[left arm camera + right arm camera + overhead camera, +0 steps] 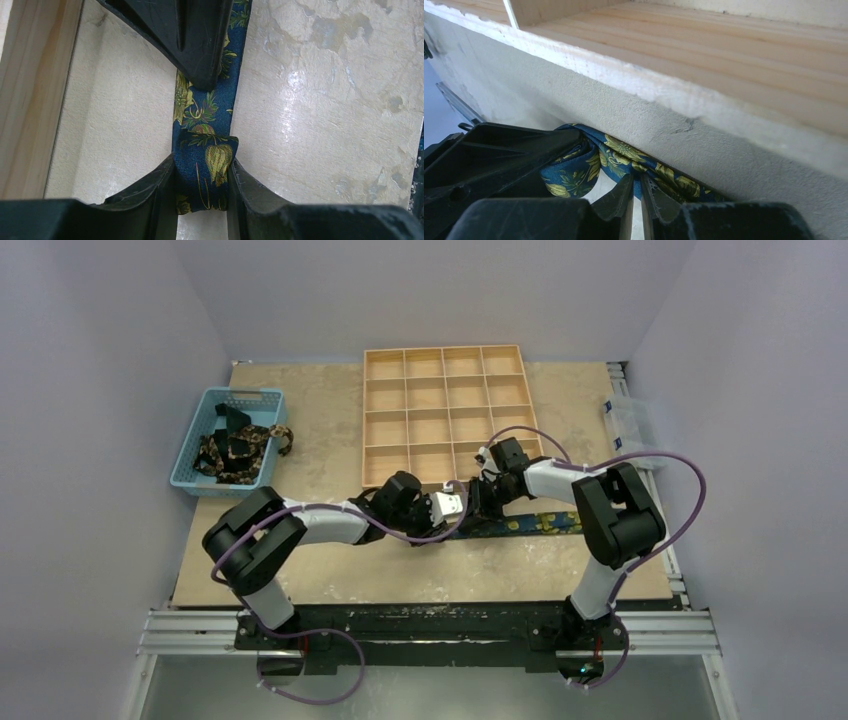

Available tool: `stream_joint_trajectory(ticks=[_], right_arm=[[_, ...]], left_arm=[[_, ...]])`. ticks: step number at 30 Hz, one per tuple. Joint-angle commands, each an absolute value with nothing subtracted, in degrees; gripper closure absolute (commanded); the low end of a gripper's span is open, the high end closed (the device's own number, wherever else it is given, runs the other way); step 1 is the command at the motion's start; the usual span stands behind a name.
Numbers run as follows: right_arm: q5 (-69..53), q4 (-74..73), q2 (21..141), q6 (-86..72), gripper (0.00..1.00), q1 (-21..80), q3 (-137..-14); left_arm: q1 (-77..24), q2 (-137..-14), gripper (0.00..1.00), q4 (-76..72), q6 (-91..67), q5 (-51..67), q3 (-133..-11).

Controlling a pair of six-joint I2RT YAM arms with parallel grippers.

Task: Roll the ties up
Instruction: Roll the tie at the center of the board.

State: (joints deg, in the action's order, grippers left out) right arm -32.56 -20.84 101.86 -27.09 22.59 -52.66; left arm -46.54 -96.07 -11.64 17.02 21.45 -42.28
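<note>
One soft, light, slippery tie lies on the table beside the wooden tray. My left fingers clamp its folded end; my right fingers, nearly closed, press it down. I'd grip across the width.

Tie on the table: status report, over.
Left pincer shut on tie, at folded end. Right pincer nearly shut over tie just beyond. Roll barely begun, rest flat. Wooden tray alongside, not touching.

One tie, navy with gold floral print, lies flat on table along tray's near edge, one end folded over. Other ties heaped in basket.
</note>
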Motion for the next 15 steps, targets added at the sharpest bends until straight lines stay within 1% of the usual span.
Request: stream_joint_trajectory(ticks=[1,3,7,9,12,15], right_arm=[[-25.2,-24.0,101.3,-24.7,0.86,22.5,-52.5],[-27.3,-23.5,99.3,-25.7,0.82,22.7,-53.4],[-30.8,-23.9,97.1,-28.2,0.68,24.4,-56.7],[-32.3,-23.4,96.8,-29.6,0.63,25.3,-57.8],[-35.1,-21.2,96.9,-32.0,0.6,26.5,-58.2],[-36.9,-19.1,97.7,-33.9,0.59,27.3,-58.2]], left_arm=[[-46.6,-99.2,0.9,-5.0,16.1,16.2,-42.4],[-46.6,-99.4,0.89,-5.1,15.7,16.3,-42.5],[-46.6,-99.9,0.88,-5.0,15.4,16.2,-42.9],[-46.6,-100.1,0.88,-4.9,15.3,16.2,-43.2],[-46.7,-100.1,0.87,-4.8,15.3,16.2,-43.2],[-46.7,-100.1,0.87,-4.7,15.4,16.2,-43.2]])
